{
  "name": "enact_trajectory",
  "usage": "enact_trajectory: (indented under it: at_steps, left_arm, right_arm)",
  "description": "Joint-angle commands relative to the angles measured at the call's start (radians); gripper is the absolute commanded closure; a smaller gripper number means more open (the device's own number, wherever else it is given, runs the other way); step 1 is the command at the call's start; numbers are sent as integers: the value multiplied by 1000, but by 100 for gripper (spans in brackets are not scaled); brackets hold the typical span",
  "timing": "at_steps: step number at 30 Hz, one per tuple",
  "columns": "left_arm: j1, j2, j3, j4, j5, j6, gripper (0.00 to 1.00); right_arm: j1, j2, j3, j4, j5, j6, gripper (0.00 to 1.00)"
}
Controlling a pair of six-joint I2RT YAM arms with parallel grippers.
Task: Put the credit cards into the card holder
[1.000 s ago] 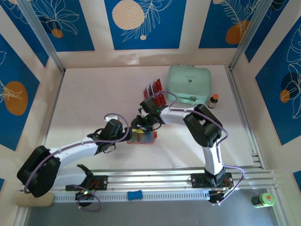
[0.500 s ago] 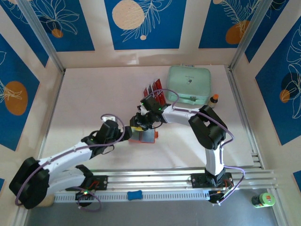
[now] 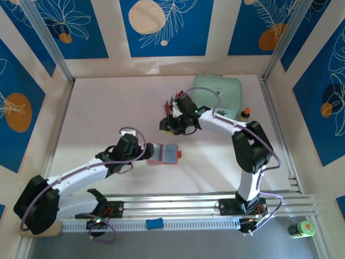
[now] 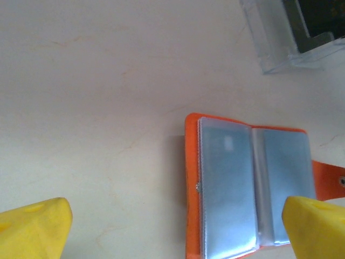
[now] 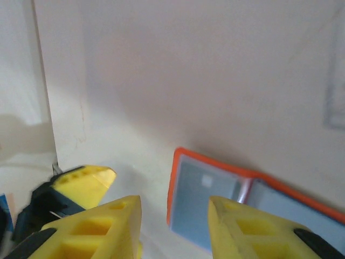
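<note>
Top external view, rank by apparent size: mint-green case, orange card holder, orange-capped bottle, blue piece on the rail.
1. mint-green case, though partly covered
2. orange card holder, lying open
3. orange-capped bottle and blue piece: look about alike, not ranking them

The worktop (image 3: 102,108) lies bare over its left and far-left part, and also to the right of the spread-out card holder (image 3: 168,154), so a gripper can pass there. Beyond the holder, the clear rack (image 4: 272,46), the right gripper (image 3: 169,123) hovering by it, the mint-green case (image 3: 216,96) and a small bottle (image 3: 245,114) crowd the far right. The left gripper (image 3: 145,152), jaws spread wide, blocks the holder's left edge.
</note>
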Motion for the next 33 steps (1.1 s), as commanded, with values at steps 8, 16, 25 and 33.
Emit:
enact_trajectory:
  at_steps: [8,16,25,33]
  left_arm:
    - [-3,183,224,-46,30,109,0]
    - [-3,248,316,-44,21,99,0]
    - [-2,244,228,37,22,-13,0]
    - [-2,232,186,47,20,-20,0]
  right_arm:
    - [-8,40,296,-396,360,-357,66]
    - [2,166,465,-544,541,-439,71]
    - [18,269,553,-612,615,-470,71]
    - [23,325,578,-624,616,-480,71]
